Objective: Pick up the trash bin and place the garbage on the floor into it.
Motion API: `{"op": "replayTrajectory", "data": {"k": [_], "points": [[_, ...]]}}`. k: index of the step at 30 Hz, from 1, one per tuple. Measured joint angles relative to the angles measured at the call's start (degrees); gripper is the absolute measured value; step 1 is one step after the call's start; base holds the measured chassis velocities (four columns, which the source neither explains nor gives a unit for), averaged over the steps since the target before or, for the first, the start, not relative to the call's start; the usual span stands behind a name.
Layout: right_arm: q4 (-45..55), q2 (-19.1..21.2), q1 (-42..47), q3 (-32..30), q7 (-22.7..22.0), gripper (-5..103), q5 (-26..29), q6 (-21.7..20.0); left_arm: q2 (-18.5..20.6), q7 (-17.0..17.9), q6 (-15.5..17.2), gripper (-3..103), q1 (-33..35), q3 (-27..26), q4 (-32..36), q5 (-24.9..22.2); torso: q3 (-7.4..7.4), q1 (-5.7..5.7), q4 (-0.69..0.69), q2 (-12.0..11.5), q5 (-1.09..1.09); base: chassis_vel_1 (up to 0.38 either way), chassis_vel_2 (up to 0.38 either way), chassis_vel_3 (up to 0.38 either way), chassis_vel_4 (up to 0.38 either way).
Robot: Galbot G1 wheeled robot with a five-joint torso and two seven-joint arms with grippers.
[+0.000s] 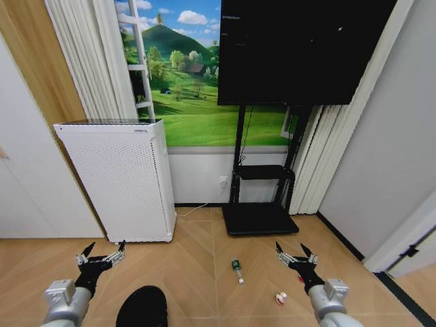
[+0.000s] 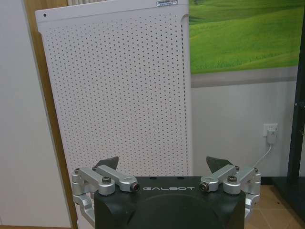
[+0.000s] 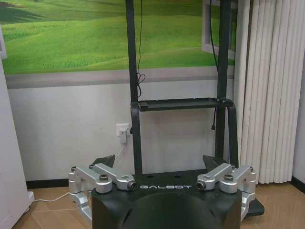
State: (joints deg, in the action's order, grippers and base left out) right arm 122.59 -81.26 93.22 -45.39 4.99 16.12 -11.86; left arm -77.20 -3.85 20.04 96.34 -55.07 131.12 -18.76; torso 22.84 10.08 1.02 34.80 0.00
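Left gripper [image 1: 102, 253]: raised low over the wooden floor [image 1: 197, 272] at the robot's left, fingers [image 2: 107, 163] spread wide and grasping nothing; it faces the tall white perforated appliance [image 1: 119, 180].
Right gripper [image 1: 295, 254]: held level at the robot's right, fingers [image 3: 213, 162] likewise released and empty, pointed toward the black screen stand [image 3: 183, 105] against the wall.
Trash bin [image 1: 143, 308]: a dark round shape at the lower edge of the head view, on the floor just beside the left arm, partly cut off by the frame.
Green bottle [image 1: 236, 270]: lying on its side on the floor between the two grippers, white cap toward the robot.
Red-and-white piece [image 1: 281, 298]: on the floor near the right arm, well apart from the bin.
Backdrop: a meadow-and-hill mural [image 1: 197, 88] behind a large dark screen [image 1: 300, 48]; a wall socket [image 3: 122, 130] with a white plug and cable sits low on the white wall.
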Motion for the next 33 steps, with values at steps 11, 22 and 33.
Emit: {"op": "replayTrajectory", "data": {"k": [11, 22, 33], "points": [[-0.8, 0.1, 0.0, -0.1, -0.6, 100, -0.4, 0.2, -0.1, 0.0, -0.1, 100, -0.4, -0.8, -0.5, -0.4, -1.71, -1.12, 0.0, -2.8, 0.01, 0.0, 0.0, 0.0, 0.0], [-1.8, -0.5, -0.2, 0.0, -0.7, 100, 0.1, 0.5, -0.8, 0.0, 0.1, 100, -1.0, -0.8, -0.8, -0.5, -3.21, -2.05, 0.0, -5.2, 0.0, 0.0, 0.0, 0.0, 0.0], [-2.1, -0.7, 0.2, -0.2, -0.7, 100, 0.2, 1.1, -1.2, 0.0, 0.0, 100, -0.9, -0.6, -1.2, -0.2, -4.97, -3.14, 0.0, -8.1, 0.0, 0.0, 0.0, 0.0, 0.0]]}}
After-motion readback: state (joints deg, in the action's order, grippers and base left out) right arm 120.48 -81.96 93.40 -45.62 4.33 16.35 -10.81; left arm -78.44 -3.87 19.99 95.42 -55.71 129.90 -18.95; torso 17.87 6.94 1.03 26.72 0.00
